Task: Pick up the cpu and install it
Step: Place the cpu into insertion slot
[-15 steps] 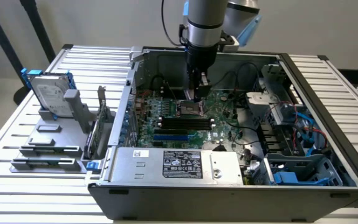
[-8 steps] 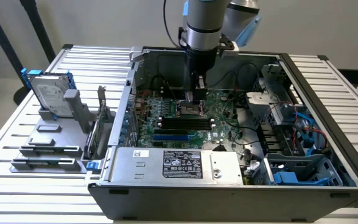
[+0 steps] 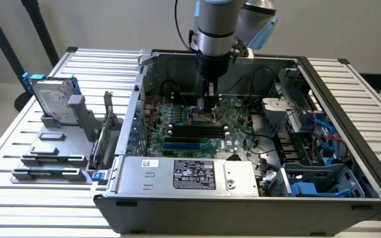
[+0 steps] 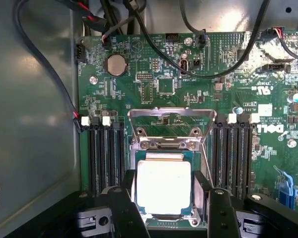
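Note:
The cpu (image 4: 164,186), a small square chip with a dull silver top on a green edge, lies level over the socket (image 4: 170,221) on the green motherboard (image 4: 228,64). My gripper (image 4: 165,179) is shut on it, one black finger against each of two opposite sides. The socket's metal load plate (image 4: 171,130) stands flipped open just beyond the chip. In the exterior view the gripper (image 3: 207,106) reaches straight down into the open computer case (image 3: 243,210), low over the middle of the board.
Black memory slots (image 4: 105,156) flank the socket on both sides. Black cables (image 4: 154,37) cross the board's far part. At the exterior view's left, a hard drive with blue rails (image 3: 53,101) stands in a grey rack (image 3: 48,163). The power supply (image 3: 190,176) lies along the case's front.

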Robot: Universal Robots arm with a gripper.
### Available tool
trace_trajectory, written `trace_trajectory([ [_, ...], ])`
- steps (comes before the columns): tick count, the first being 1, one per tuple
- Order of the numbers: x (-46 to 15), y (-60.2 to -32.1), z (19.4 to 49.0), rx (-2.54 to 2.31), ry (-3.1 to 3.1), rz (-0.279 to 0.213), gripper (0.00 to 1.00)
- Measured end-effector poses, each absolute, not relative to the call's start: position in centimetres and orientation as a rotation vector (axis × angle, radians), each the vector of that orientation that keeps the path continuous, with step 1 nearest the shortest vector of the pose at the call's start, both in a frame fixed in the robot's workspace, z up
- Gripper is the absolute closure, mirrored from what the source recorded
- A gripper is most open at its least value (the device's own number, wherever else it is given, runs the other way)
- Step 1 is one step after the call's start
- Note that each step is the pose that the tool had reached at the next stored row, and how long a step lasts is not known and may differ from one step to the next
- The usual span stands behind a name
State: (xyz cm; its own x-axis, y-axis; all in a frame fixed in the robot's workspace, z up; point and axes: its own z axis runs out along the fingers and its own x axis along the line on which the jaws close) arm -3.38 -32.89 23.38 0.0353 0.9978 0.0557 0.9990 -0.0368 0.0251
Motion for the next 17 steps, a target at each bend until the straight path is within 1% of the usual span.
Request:
trace_trajectory([
  [6,-5.2,-33.5,23.3,-2.245,-2.161,-0.095,0.45],
  [17,-5.2,-33.5,22.9,-2.218,-2.189,-0.108,0.45],
])
